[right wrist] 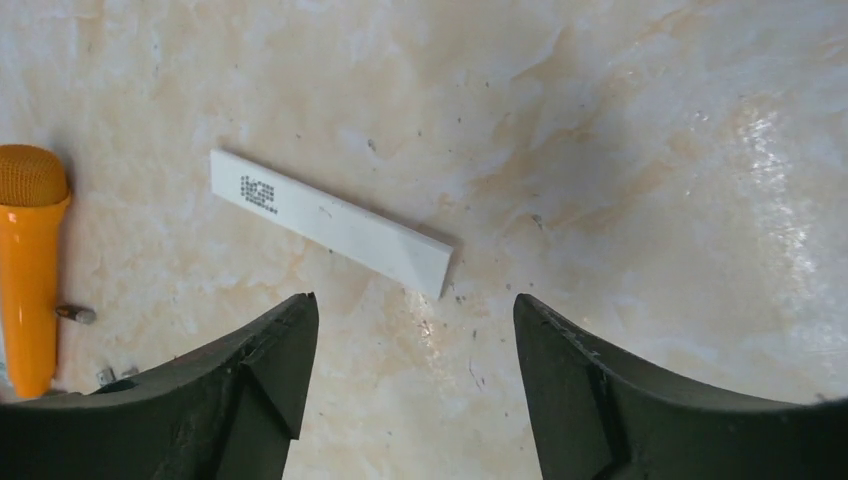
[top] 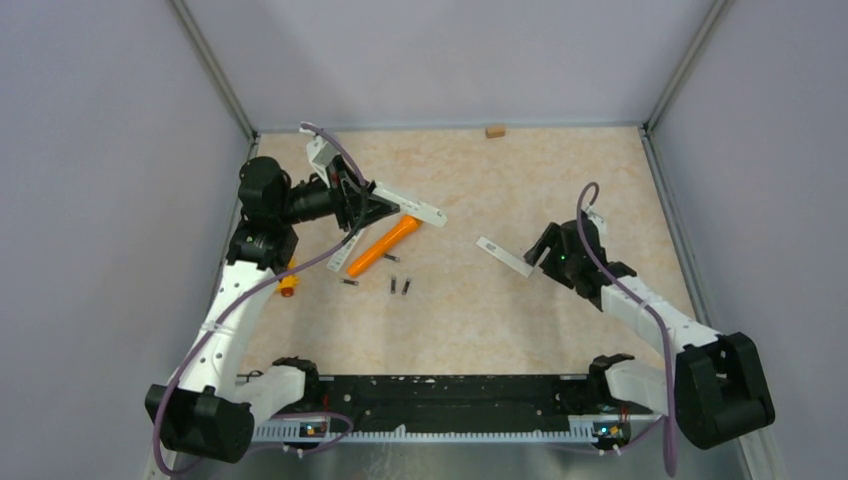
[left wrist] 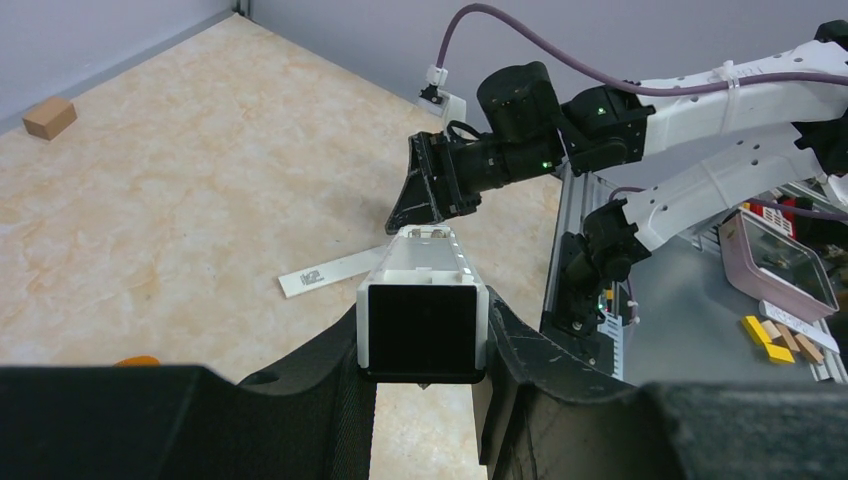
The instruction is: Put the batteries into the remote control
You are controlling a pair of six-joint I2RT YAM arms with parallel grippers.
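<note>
Clamped on the remote control (top: 418,209), my left gripper (top: 378,203) holds it up off the table (top: 560,180) at the far left, the long white body poking out toward the middle. From that wrist I see its dark end face squarely between my fingers (left wrist: 320,390). My right gripper (right wrist: 410,330) is spread wide with nothing in it and hangs right of centre, just above a thin white strip (right wrist: 330,222) that lies flat. I take the strip for the remote's battery cover, already off. An orange tube (top: 384,246) lies on the table just beside the held remote. The batteries (top: 393,285) lie loose near the tube's nearer end, four by my count: two side by side, one to their left and one just beyond them, all well apart from both grippers. As I read it, opening the remote is done and none of the loading is, though I cannot see into the compartment. Each battery has yet to be picked up and seated, and the cover put back.
</note>
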